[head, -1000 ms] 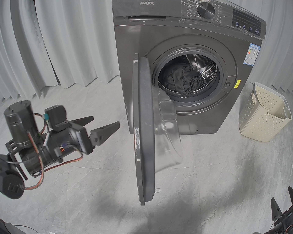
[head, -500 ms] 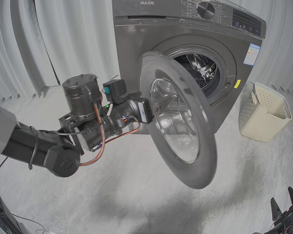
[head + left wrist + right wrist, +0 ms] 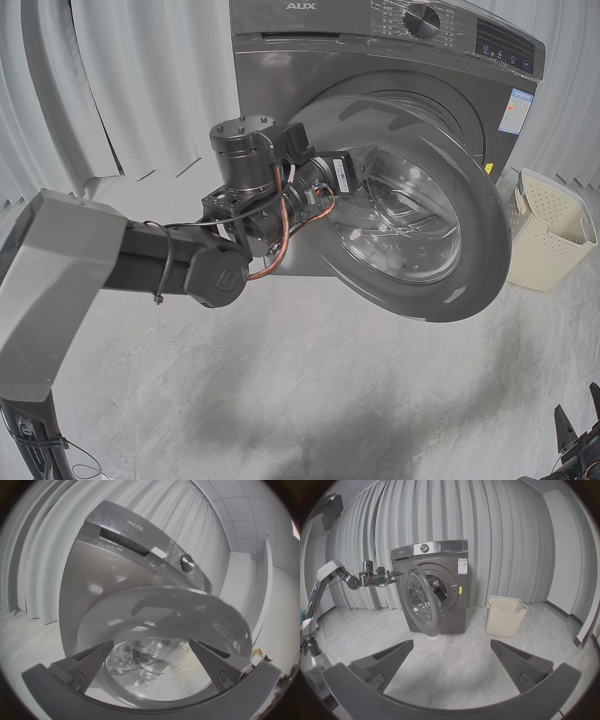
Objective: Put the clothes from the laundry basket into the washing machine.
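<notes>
Jaws on both sides stand wide apart and hold nothing, as we see for the left gripper (image 3: 151, 644) and the right gripper (image 3: 451, 644) in their own wrist views.

Farthest left we have the pale pleated curtain (image 3: 144, 81) hanging down to the grey tiled floor (image 3: 281, 387). The left arm stretches out from there, level, towards the washing machine (image 3: 275, 81). Its gripper sits right up at the outer face of the round door (image 3: 487, 262), near the upper part of the rim on the hinge side. We cannot tell whether a fingertip touches the rim.

The door is hinged on its left and hangs partly open, swung across most of the opening in the head view. Its domed glass window (image 3: 406, 231) faces us. In the right wrist view we look past the door's edge into the drum (image 3: 440, 589). Something dark lies low in there, too small for us to call it clothes for certain. A dial (image 3: 420, 20) sits on the top panel of the machine.

Right of the machine, just beside its lower corner, the cream laundry basket (image 3: 544, 250) stands on the floor, tilted a little in the head view. Farthest right and nearest us, the right gripper hangs low over the floor, well apart from both machine and basket.
</notes>
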Robot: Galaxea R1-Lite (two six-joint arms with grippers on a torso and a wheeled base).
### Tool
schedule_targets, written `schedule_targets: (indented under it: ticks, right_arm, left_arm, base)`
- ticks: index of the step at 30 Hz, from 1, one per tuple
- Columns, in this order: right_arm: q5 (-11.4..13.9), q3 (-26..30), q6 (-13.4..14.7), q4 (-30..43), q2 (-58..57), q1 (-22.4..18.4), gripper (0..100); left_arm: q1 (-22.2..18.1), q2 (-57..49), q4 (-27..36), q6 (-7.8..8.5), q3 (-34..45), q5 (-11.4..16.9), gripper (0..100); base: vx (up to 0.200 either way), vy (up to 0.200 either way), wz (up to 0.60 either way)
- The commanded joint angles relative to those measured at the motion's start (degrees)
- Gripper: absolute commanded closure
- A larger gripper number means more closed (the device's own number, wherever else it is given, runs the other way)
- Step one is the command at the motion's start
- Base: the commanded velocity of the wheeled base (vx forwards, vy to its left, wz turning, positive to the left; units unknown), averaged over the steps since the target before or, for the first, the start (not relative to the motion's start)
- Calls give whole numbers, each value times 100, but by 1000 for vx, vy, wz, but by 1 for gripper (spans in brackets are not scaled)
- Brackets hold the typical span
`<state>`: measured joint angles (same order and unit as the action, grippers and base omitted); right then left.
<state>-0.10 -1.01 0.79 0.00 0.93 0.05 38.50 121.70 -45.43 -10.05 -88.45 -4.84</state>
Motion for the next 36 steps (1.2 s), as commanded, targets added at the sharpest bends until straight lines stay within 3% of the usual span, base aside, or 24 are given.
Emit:
schedule_targets:
  ticks: [1,9,12,15,18,22,24,25,28,29,33,36]
  right_arm:
    - [1,101,0,0,-40,4,0]
    - [1,101,0,0,-40,4,0]
    - [1,101,0,0,-40,4,0]
    - [1,101,0,0,-40,4,0]
    - [1,101,0,0,-40,4,0]
    - [1,101,0,0,-40,4,0]
    - [1,101,0,0,-40,4,0]
    - [1,101,0,0,-40,4,0]
    - [1,101,0,0,-40,4,0]
    - [1,101,0,0,-40,4,0]
    - [1,101,0,0,-40,4,0]
    - [1,101,0,0,-40,4,0]
  left_arm:
    - [-97,434,105,-50,-260,-237,0]
    - [-273,803,149,-77,-928,-755,0]
    - [-317,1058,202,-226,-1526,-1054,0]
    - [-343,1260,263,-270,-1956,-1247,0]
    - [-352,1269,272,-314,-1965,-1291,0]
    - [-352,1014,298,-516,-1701,-1300,0]
    - [-352,785,290,-586,-1376,-1300,0]
    - [-352,188,290,-701,-532,-1291,0]
    - [-343,-331,290,-718,171,-1265,0]
    - [-299,-1140,246,-674,1428,-1151,0]
    - [-185,-2634,272,-578,3379,-615,0]
    - [-158,-3741,272,-402,4662,-430,0]
  base:
    - [0,0,0]
    - [0,0,0]
    - [0,0,0]
    - [0,0,0]
    - [0,0,0]
    - [0,0,0]
    - [0,0,0]
    - [0,0,0]
    - [0,0,0]
    - [0,0,0]
    - [0,0,0]
    - [0,0,0]
